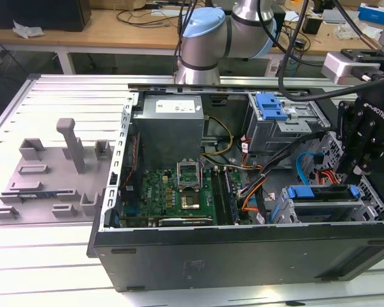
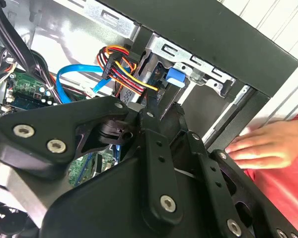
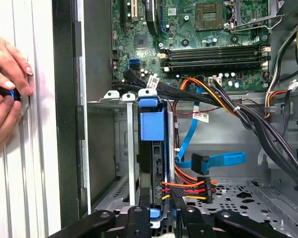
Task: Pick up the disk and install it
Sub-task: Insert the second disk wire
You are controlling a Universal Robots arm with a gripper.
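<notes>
Open black steel computer case (image 1: 243,259) lies on its side on a ribbed white metal desk (image 1: 45,268). Inside: green motherboard (image 1: 173,192) with a bare CPU socket, grey boxy power supply (image 1: 169,125) at the far side, perforated silver drive cages on the exterior view's right. The disk (image 1: 323,192) sits in the near-right drive cage, its blue plastic carrier rail showing along the top edge; in the first wrist view the same disk (image 3: 153,148) stands edge-on in the slot between thin silver bracket walls, blue tab on its end, red/yellow/black power wires (image 3: 186,191) plugged in at its end. A flat blue data cable (image 3: 213,161) loops just beside it. Black gripper (image 1: 365,144) hangs over the case's right end, near the disk; its linkage bars crowd both wrist views, fingertips in view, but I cannot tell whether it is wide, narrow or holding anything. A second blue latch piece (image 1: 271,105) tops the far drive cage. Grey plastic fixture tray (image 1: 51,179) with upright posts sits on the desk at the exterior view's left. A person's two hands hold a small dark round object outside the case wall, partly cut off.
</notes>
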